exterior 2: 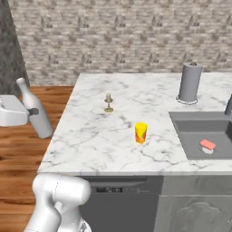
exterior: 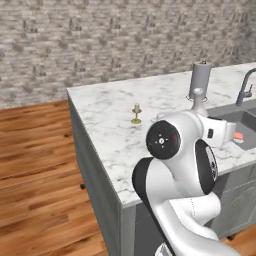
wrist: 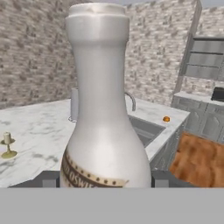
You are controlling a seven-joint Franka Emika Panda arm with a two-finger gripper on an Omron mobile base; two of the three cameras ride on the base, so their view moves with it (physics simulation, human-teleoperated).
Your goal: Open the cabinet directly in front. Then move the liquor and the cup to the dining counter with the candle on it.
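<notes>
My gripper (exterior 2: 31,111) is shut on the liquor (exterior 2: 36,113), a slim-necked white bottle, holding it just off the left end of the dining counter (exterior 2: 90,140), above the wood floor. In the hand view the liquor (wrist: 105,109) stands large between my fingertips (wrist: 49,179). Its neck (exterior: 199,100) pokes up behind my arm in the left base view. The yellow cup (exterior 2: 141,132) stands upright on the marble near the front edge. Further back is the candle (exterior 2: 108,103) (exterior: 136,114) (wrist: 7,145). The cabinet is at the right of the hand view.
A grey upright cylinder (exterior 2: 189,83) (exterior: 201,79) stands behind the sink (exterior 2: 199,124), which holds a pink sponge (exterior 2: 207,145). The faucet (exterior: 245,87) rises at the right. A brick wall runs behind. Wood floor (exterior: 35,165) lies to the left of the island.
</notes>
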